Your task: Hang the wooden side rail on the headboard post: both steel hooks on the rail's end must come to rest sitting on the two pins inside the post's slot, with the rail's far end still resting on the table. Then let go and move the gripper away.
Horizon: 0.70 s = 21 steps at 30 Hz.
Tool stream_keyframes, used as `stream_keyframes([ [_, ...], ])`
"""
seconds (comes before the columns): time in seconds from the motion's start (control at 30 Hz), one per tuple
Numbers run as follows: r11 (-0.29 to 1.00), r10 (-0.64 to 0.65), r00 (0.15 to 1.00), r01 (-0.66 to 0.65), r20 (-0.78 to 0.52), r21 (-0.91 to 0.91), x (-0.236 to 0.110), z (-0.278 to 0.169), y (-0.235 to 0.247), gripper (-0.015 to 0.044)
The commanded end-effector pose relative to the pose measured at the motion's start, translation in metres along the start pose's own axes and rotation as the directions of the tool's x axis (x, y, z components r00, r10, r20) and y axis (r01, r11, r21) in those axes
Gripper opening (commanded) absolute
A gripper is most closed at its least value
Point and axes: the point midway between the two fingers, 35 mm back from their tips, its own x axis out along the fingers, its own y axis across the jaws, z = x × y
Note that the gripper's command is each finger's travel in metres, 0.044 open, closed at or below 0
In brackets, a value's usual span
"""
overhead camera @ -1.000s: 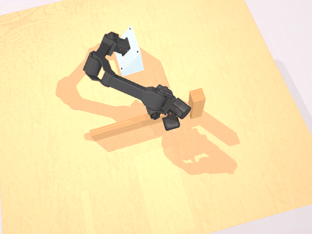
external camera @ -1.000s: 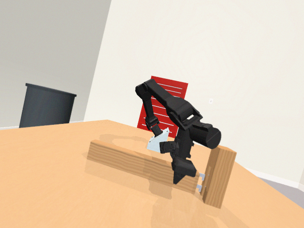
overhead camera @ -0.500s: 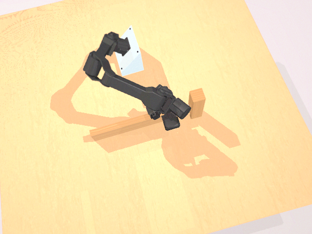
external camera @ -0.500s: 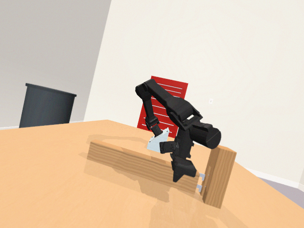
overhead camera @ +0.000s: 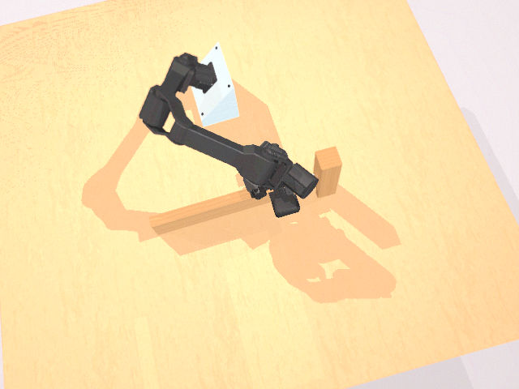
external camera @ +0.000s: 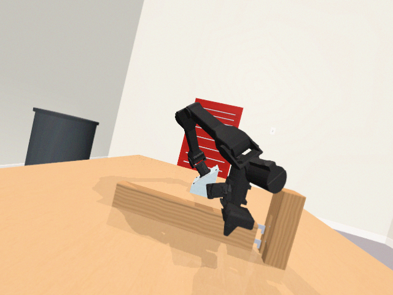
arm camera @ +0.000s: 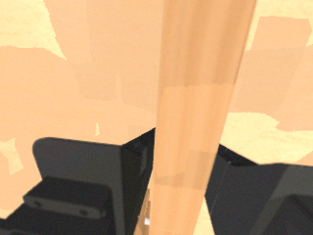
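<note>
The wooden side rail (overhead camera: pixel 201 212) (external camera: pixel 164 204) (arm camera: pixel 201 98) lies on edge, its far end on the table. My gripper (overhead camera: pixel 270 197) (arm camera: pixel 175 133) is shut on it near the hook end, one finger on each side. In the exterior view, the upper steel hook (external camera: pixel 261 227) and lower steel hook (external camera: pixel 256 243) stick out from the rail's end toward the headboard post (overhead camera: pixel 328 177) (external camera: pixel 285 230). The post stands upright, its slotted side facing the rail. The hooks appear just short of the slot. The pins are too small to make out clearly.
The arm's pale base plate (overhead camera: pixel 226 105) (external camera: pixel 201 187) stands behind the rail. The forearm and wrist hang over the rail's hook end, with the wrist motor (overhead camera: pixel 301 181) (external camera: pixel 269 177) close to the post's top. A red cabinet (external camera: pixel 206 142) and dark bin (external camera: pixel 61 139) stand beyond the table.
</note>
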Motion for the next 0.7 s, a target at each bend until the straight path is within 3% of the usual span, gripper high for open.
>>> stream_keyframes([
  [0.0,1.0,0.005,1.0,-0.005,0.002,0.002,0.0,0.0012,0.0045,0.0],
  [0.67,1.0,0.005,1.0,-0.005,0.002,0.002,-0.0003,0.0015,0.0132,0.0],
])
